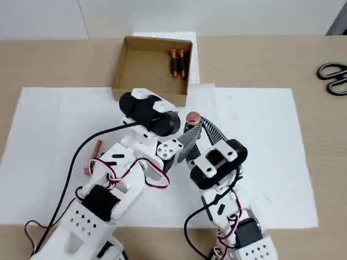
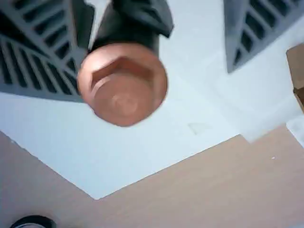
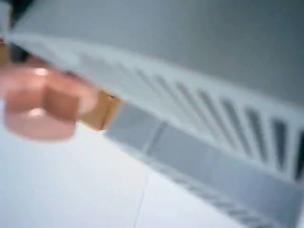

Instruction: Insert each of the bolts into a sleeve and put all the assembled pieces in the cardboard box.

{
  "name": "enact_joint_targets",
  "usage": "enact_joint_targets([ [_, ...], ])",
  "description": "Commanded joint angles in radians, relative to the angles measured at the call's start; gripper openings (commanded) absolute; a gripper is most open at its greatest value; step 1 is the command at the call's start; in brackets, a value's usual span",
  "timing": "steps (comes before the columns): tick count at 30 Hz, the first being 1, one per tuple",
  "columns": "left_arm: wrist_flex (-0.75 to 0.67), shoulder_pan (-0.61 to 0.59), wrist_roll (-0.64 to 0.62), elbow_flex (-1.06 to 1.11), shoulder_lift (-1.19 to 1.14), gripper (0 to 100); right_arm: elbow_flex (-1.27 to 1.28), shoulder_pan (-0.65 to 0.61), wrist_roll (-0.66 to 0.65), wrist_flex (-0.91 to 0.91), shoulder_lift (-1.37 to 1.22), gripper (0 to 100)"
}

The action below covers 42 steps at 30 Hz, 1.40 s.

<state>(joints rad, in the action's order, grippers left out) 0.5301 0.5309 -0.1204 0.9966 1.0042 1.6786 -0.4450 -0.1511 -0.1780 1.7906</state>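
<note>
A copper bolt head (image 1: 192, 117) sticks out of a black sleeve (image 2: 135, 21) where both grippers meet, just in front of the cardboard box (image 1: 122, 70). In the left wrist view the bolt head (image 2: 122, 85) faces the camera. My left gripper (image 2: 156, 71) stands open around it: one finger (image 2: 38, 52) touches the piece, the other (image 2: 256, 28) is well apart. My right gripper (image 1: 193, 127) comes from the near right and closes to a point on the sleeve. Its own view shows the bolt head (image 3: 40, 102) beside a finger (image 3: 199, 118). Two assembled pieces (image 1: 178, 62) lie in the box. A loose bolt (image 1: 93, 156) lies on the paper at the left.
White paper (image 1: 260, 135) covers the work area. Scissors (image 1: 333, 78) lie on the bare table at the far right. The left arm's black motor (image 1: 149, 114) hangs close to the box's front wall. A cable loops over the paper at the left.
</note>
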Motion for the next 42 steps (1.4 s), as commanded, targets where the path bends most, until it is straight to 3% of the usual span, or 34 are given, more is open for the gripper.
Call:
enact_joint_targets([
  [1, -0.002, -0.026, 0.003, -0.068, 0.018, 18, 0.0, 0.002, 0.015, 0.027, 0.018, 0.4],
  [6, 0.0, -0.017, -0.003, -0.179, 0.072, 18, 0.0, 0.002, 0.011, 0.021, 0.018, 0.4],
  [9, 0.015, 0.058, 0.002, -0.259, 0.143, 18, 0.005, 0.002, 0.011, 0.019, 0.018, 0.4],
  [15, 0.224, 0.132, -0.003, -0.332, 0.193, 18, 0.005, 0.004, 0.011, 0.019, 0.018, 0.4],
  [18, 0.224, 0.038, 0.003, -0.392, 0.203, 15, 0.002, 0.004, 0.011, 0.022, 0.018, 0.4],
  [22, 0.184, -0.143, -0.002, -0.435, 0.23, 3, 0.002, 0.038, 0.015, 0.027, 0.018, 0.4],
  [27, 0.13, -0.259, -0.003, -0.246, 0.331, 1, -0.003, 0.058, 0.017, -0.019, 0.007, 0.4],
  [33, -0.061, -0.371, 0.003, 0.124, 0.543, 1, -0.229, 0.082, 0.021, -0.351, 0.005, 0.4],
  [39, -0.11, -0.496, -0.003, 0.371, 0.666, 1, -0.456, 0.202, 0.025, -0.378, -0.113, 0.4],
  [42, -0.11, -0.522, -0.003, 0.423, 0.713, 1, -0.562, 0.234, 0.117, -0.351, -0.289, 0.4],
])
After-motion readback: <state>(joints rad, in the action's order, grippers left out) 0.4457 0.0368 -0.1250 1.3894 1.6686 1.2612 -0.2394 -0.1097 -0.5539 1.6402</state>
